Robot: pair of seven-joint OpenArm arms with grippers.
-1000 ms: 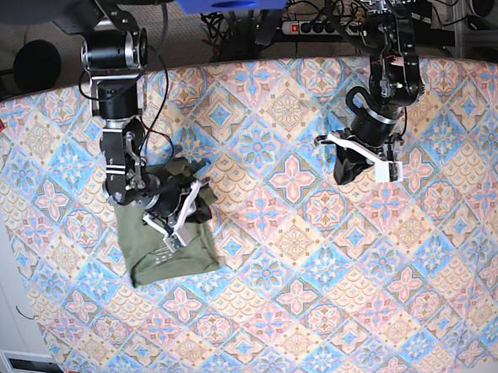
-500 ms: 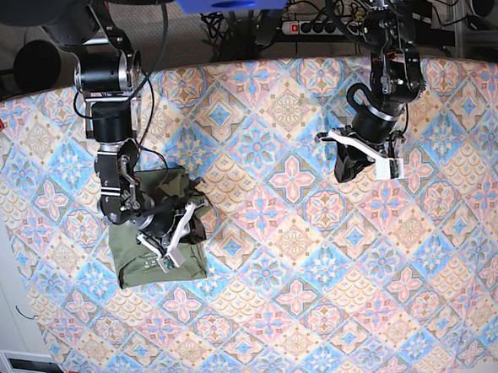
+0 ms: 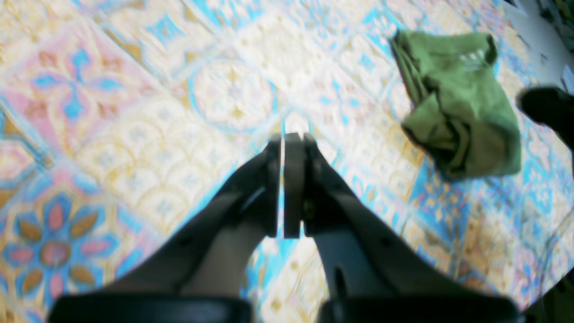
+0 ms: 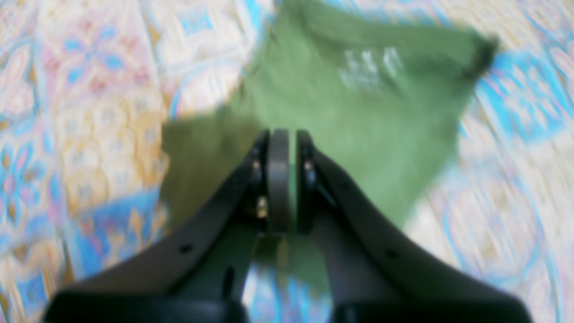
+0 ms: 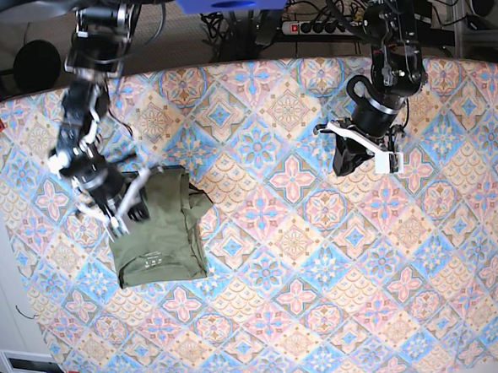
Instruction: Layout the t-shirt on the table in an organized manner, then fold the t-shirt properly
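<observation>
Close in, the right gripper (image 4: 279, 179) has its fingers (image 4: 279, 148) pressed together with nothing between them, moving well above the near part of the t-shirt (image 4: 341, 116). The green cloth spreads out beyond and beneath the fingertips, its pale neck print further ahead of them. The left gripper (image 3: 287, 188) likewise has its fingers (image 3: 293, 179) together and empty, over bare table (image 3: 134, 112); from there the shirt sits well off ahead and to one side.

From overhead, the shirt (image 5: 155, 234) lies as a compact folded packet just beside the right gripper (image 5: 113, 207), far from the left one (image 5: 361, 158). One edge looks bunched with loose layers showing. I judge the folding largely done, with perhaps only tidying left.
</observation>
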